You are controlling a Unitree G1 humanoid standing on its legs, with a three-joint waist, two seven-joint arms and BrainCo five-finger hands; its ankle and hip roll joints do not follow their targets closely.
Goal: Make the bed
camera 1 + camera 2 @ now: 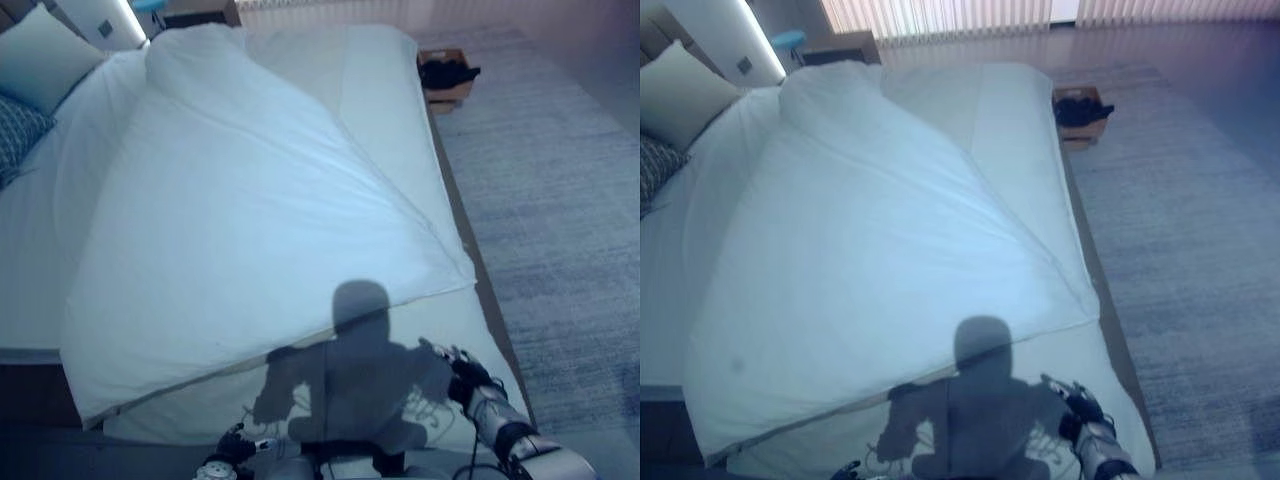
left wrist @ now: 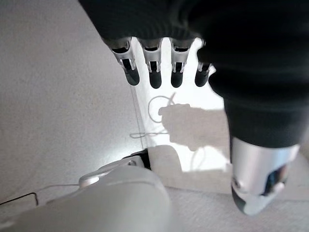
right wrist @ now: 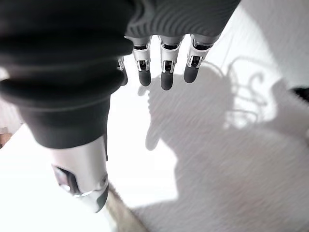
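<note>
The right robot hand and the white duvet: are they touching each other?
Apart. In the right wrist view the right robot hand hangs with straight fingers above the bed sheet, grasping nothing. The left eye view shows the white duvet ending short of it.

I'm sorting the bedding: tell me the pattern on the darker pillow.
The darker pillow is dark blue with a fine light criss-cross pattern, clearest in the left eye view.

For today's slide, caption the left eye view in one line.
White duvet lies skewed across the bed; both hands open, right hand near its foot.
</note>
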